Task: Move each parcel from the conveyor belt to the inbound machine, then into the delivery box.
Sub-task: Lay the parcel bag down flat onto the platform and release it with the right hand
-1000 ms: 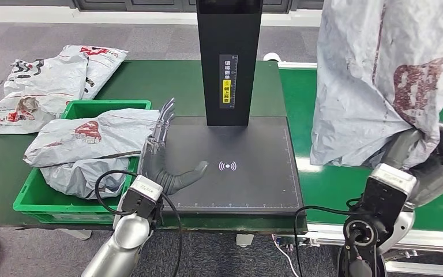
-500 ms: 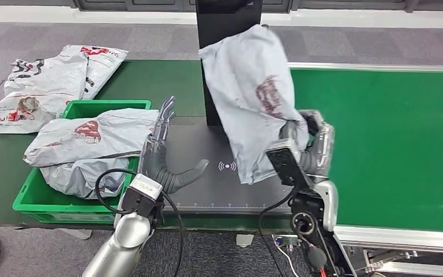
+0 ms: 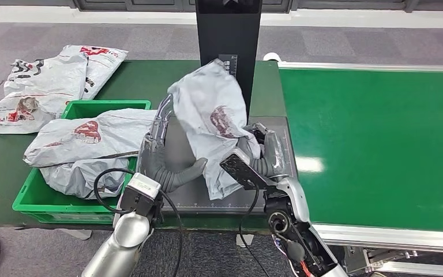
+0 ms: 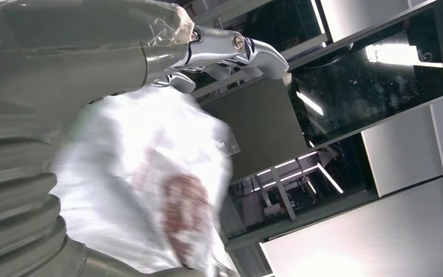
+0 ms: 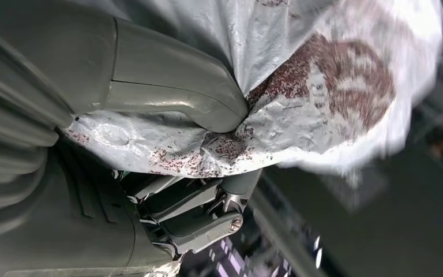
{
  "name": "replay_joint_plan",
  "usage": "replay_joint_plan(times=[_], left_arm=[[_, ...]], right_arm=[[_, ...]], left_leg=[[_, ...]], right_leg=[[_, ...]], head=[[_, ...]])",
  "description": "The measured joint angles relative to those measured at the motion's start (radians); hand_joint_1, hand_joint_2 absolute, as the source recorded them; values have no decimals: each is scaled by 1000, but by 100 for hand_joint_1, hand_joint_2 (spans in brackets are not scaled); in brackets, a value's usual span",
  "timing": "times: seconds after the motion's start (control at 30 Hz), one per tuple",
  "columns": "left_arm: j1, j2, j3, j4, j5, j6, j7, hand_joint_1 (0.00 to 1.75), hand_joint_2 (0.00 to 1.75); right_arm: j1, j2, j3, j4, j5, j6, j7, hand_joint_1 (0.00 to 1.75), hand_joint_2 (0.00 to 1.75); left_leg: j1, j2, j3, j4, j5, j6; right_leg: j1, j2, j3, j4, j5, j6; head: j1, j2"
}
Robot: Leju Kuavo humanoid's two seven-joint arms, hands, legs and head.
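We start with the green conveyor belt (image 3: 375, 144), which runs off to the robot's right and carries no parcel in this view. Beside it on the dark green table (image 3: 144, 78) stands the inbound machine (image 3: 231, 57), a black upright column over a flat black scanning plate (image 3: 282, 193). At the plate's left edge sits the green delivery box (image 3: 40, 202), already heaped with grey bags, and a few more bags (image 3: 40, 81) lie loose on the table behind it. The parcel in play (image 3: 210, 130) is a soft grey mailer with a reddish print; it hangs over the scanning plate, its long axis standing roughly upright and leaning back toward the column, its lower end drooping at or near the plate (we cannot tell whether it touches). Our right hand (image 3: 259, 153) holds it from the parcel's right side, the thick thumb (image 5: 173, 92) pressed into a crumpled fold of the bag. Our left hand (image 3: 164, 158) waits on the plate's box side, holding nothing, fingers held together and thumb stretched toward the parcel, which is just beside it or brushing it; the blur in the left wrist view leaves that unsettled. So the parcel lies between the two hands, gripped by the right while the left is the nearer one to the box. We judge the scan step is under way, and the onward move to the box would run leftward across the plate.
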Motion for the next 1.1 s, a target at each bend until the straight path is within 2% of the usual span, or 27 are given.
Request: replay_joint_plan(times=[0.07, 0.1, 0.23, 0.5, 0.9, 1.1], left_arm=[[-2, 0, 0, 0, 1, 0, 3, 0, 175], [-3, 0, 0, 0, 2, 1, 4, 0, 175], [-7, 2, 0, 0, 3, 4, 5, 0, 175], [-8, 10, 0, 0, 0, 17, 5, 0, 175], [-8, 16, 0, 0, -2, 18, 5, 0, 175], [-3, 17, 0, -6, -13, 29, 7, 0, 175]], right_arm=[[-13, 2, 21, 29, -16, 22, -1, 17, 175], [-18, 3, 31, 40, -21, 27, -1, 0, 175], [-26, 3, 55, 65, -30, 8, 7, 0, 175], [-32, -4, 53, 65, -61, -104, -12, 0, 175], [-32, -14, 50, 57, -65, -120, -21, 0, 175], [-18, -23, 33, 5, -85, -203, -34, 0, 175]], left_leg=[[0, 0, 0, 0, 0, 0], [0, 0, 0, 0, 0, 0], [0, 0, 0, 0, 0, 0], [0, 0, 0, 0, 0, 0], [0, 0, 0, 0, 0, 0], [0, 0, 0, 0, 0, 0]], right_leg=[[0, 0, 0, 0, 0, 0], [0, 0, 0, 0, 0, 0], [0, 0, 0, 0, 0, 0], [0, 0, 0, 0, 0, 0], [0, 0, 0, 0, 0, 0], [-1, 0, 0, 0, 0, 0]], head=[[0, 0], [0, 0], [0, 0], [0, 0], [0, 0], [0, 0]])
